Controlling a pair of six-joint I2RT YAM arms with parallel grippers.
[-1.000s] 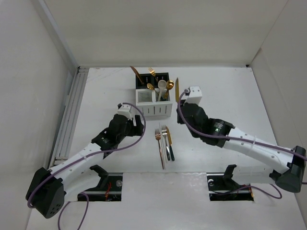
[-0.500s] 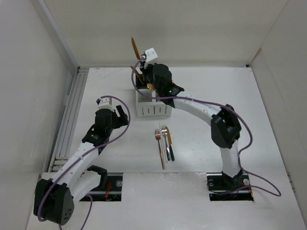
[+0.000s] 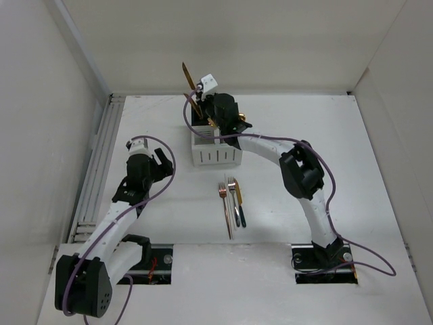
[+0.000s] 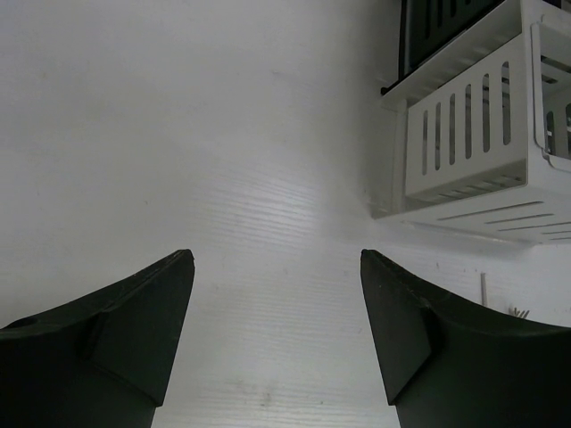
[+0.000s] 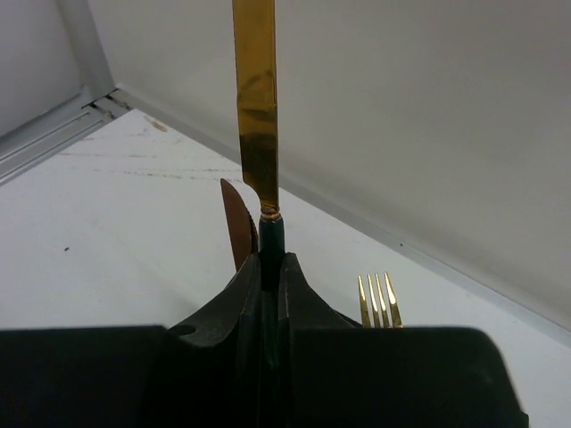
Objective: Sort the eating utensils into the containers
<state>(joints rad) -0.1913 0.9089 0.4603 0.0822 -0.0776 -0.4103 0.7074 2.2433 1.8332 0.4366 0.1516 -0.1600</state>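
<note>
Since half a second back the right elbow has tucked in and the left arm has drifted further left of the white holder point(image 4: 464, 134). Now the right gripper point(image 5: 269, 267) is clamped on the dark handle of a knife point(image 5: 256, 98), gold blade straight up, over the black holder point(image 4: 437, 27), with a fork point(image 5: 376, 299) and a coppery blade point(image 5: 237, 227) poking up just behind it. Meanwhile the left gripper point(image 4: 275, 263) hangs spread wide over the table point(image 4: 178, 134), holding nothing, and a few utensils point(image 3: 232, 203) lie loose near the white holder.

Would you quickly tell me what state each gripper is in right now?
Left gripper: open, holding nothing.
Right gripper: shut on the gold-bladed knife, blade pointing up.
</note>
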